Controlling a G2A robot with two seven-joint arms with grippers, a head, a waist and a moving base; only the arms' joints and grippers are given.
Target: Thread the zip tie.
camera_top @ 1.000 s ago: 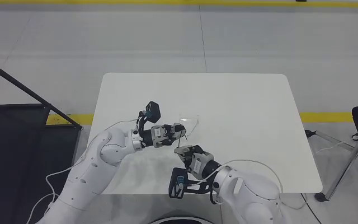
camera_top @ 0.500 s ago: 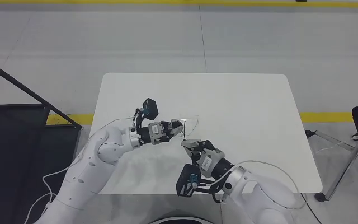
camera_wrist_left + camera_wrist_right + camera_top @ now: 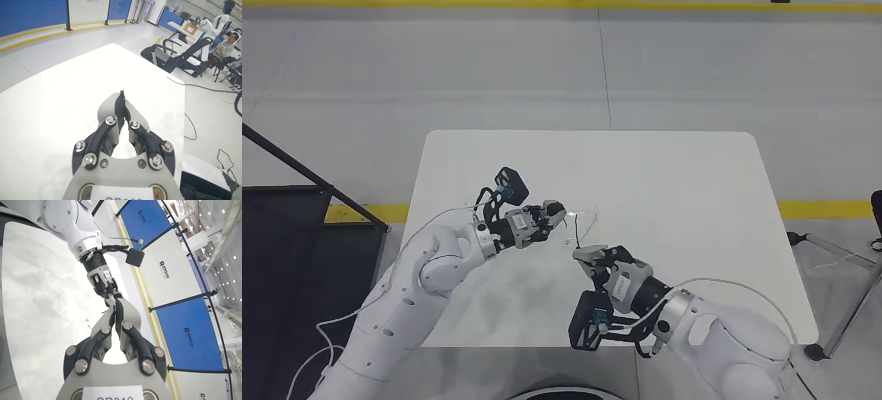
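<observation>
1. The zip tie [image 3: 590, 222] is a thin black strand, easy to make out against the white tabletop [image 3: 682, 200]. In the top view it curves through the air between the two pincers, above the tabletop's left-front part.
2. The left pincer [image 3: 560, 212] has its fingers pressed together on one end of the tie. In its own wrist view [image 3: 122, 98] the strand cannot be told from the dark pads.
3. The right pincer [image 3: 582, 255] is likewise closed on the other end. Its wrist view [image 3: 114, 311] shows the left pincer [image 3: 112, 295] tip to tip just beyond it.
4. A dark framed panel [image 3: 282, 230] stands beside the tabletop's left edge. An office chair [image 3: 170, 56] and a floor cable [image 3: 191, 128] lie past the right edge.
5. Both pincers sit well in from the far and right edges and nearer the front edge.
</observation>
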